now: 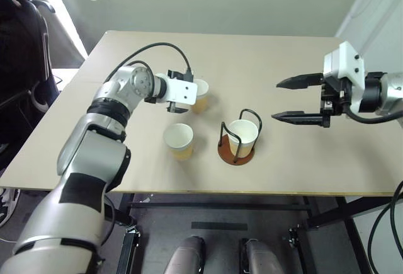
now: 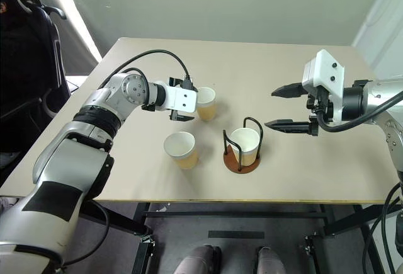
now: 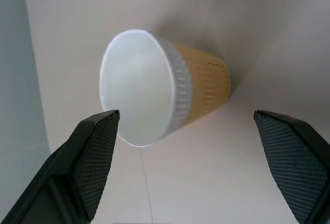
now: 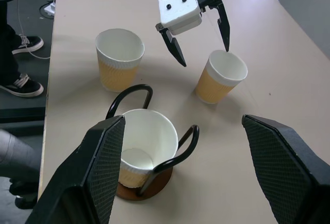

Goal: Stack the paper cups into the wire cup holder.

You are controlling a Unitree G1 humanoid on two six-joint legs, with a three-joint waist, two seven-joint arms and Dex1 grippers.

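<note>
Meanwhile the left gripper is hovering, fingers wide, over the far paper cup; the right gripper, fingers wide, is waiting beside the wire cup holder

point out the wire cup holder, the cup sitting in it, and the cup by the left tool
wire cup holder (image 1: 224, 152), left eye view, on its reddish-brown base rim
cup in the holder (image 1: 243, 130), left eye view, on its white inside
cup by the left tool (image 2: 206, 96), right eye view, on its white inside

A light tan table carries the wire cup holder near its front edge, and two paper cups: one beside the holder, another farther back.
</note>
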